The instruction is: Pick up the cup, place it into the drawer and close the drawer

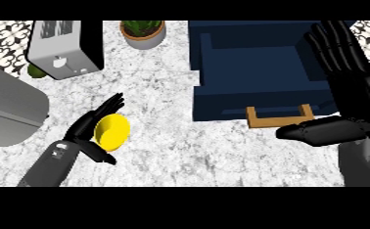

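Note:
The yellow cup (pixel 113 131) lies on the marble counter at the lower left. My left hand (pixel 88 127) is right against its left side, fingers straight and pointing up-right along it, thumb stretched beneath it; the hand is open, not curled round the cup. The navy drawer (pixel 249 61) stands open at the upper right, its wooden handle (pixel 280 116) facing me, and nothing shows inside it. My right hand (pixel 339 71) is open over the drawer's right side, fingers up, thumb jutting left just below the handle's right half.
A silver toaster (pixel 63 47) stands at the back left with a green item (pixel 34 70) beside it. A potted plant (pixel 143 32) sits at the back centre. A grey rounded object (pixel 18 108) fills the left edge.

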Motion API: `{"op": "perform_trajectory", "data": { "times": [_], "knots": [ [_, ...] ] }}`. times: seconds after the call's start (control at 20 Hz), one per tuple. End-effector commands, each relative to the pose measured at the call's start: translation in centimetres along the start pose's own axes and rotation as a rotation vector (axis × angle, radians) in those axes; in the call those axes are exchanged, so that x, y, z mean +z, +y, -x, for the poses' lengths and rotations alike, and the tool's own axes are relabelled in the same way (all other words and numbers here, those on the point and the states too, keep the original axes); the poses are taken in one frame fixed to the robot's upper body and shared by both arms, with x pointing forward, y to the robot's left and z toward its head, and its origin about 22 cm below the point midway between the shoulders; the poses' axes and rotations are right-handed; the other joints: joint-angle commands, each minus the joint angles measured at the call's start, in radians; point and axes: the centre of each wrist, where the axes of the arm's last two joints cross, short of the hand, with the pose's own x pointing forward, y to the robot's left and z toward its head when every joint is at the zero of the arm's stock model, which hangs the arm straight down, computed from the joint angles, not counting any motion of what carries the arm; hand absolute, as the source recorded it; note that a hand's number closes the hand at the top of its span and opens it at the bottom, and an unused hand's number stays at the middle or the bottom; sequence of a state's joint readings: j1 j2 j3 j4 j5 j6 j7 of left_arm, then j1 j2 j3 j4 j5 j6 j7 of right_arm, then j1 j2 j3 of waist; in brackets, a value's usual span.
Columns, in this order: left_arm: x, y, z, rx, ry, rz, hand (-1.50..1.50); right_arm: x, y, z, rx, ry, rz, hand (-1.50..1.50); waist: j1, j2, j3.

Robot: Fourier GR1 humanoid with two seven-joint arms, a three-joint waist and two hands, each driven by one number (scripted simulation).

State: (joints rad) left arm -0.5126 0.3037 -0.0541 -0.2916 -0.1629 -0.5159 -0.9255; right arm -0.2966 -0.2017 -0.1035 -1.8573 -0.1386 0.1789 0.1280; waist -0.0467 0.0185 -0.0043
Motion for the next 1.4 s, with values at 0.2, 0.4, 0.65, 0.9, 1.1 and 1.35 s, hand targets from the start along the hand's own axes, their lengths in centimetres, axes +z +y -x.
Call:
{"op": "perform_trajectory", "data": {
  "times": [0.2, 0.4, 0.65, 0.9, 1.1, 1.35],
  "knots": [
    [-2.3, -3.2, 0.9, 0.282, -0.163, 0.186, 1.50, -0.7, -0.4, -0.3, 0.011, 0.002, 0.000, -1.50, 0.004, 0.001, -0.003],
    [-3.2, -3.1, 0.0, 0.064, -0.345, 0.030, 1.50, -0.5, 0.1, -0.8, 0.034, 0.019, -0.004, -1.50, 0.011, -0.004, -0.003],
    [-2.2, -3.0, 0.5, 0.099, -0.451, -0.022, 1.50, 0.5, -0.2, 0.5, 0.022, -0.001, 0.011, -1.50, 0.012, -0.002, -0.002],
    [-3.6, -2.9, -0.2, 0.068, -0.497, -0.460, 1.50, 0.2, -1.1, 0.6, 0.018, 0.017, 0.029, -1.50, 0.042, -0.009, 0.001],
    [-4.5, -3.2, -0.6, 0.047, -0.543, -0.690, 1.50, 0.5, -1.7, 0.6, 0.023, 0.011, 0.042, -1.50, 0.032, -0.009, 0.002],
    [-9.1, -3.2, -5.1, 0.048, -0.584, -0.530, 1.50, 0.7, -0.9, 0.4, 0.031, 0.031, 0.041, -1.50, 0.048, -0.021, 0.005]
  ]
}}
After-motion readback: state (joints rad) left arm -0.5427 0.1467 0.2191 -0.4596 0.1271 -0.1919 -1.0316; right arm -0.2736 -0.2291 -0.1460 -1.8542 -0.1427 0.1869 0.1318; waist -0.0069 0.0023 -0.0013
